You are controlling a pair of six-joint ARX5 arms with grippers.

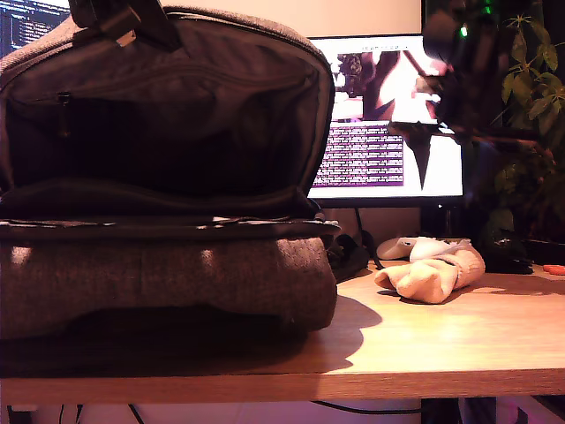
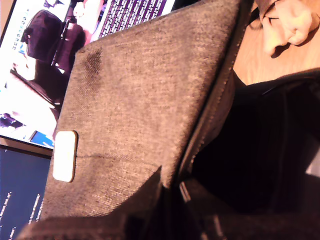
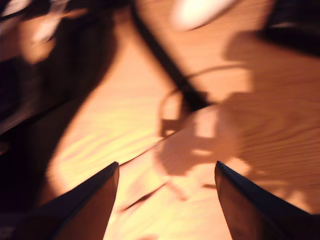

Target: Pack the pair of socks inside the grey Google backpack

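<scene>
Grey backpack [image 1: 168,274] lies unzipped on tabletop [image 1: 441,340], socks [image 1: 433,276] at its 3 o'clock in exterior view; my second gripper [image 3: 166,172] fingers spread, empty; first gripper's fingers: cannot tell.

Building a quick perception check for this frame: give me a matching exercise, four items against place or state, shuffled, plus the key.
Items:
1. grey Google backpack
2. pair of socks
3. my second end effector
4. monitor

States:
A. jaws apart, nothing between them, above the socks
B. lit, behind the desk items
C. lying on the desk, main compartment unzipped and gaping
D. loose on the desk at the exterior view's right, outside the bag

Pairs: 1-C, 2-D, 3-A, 4-B
</scene>
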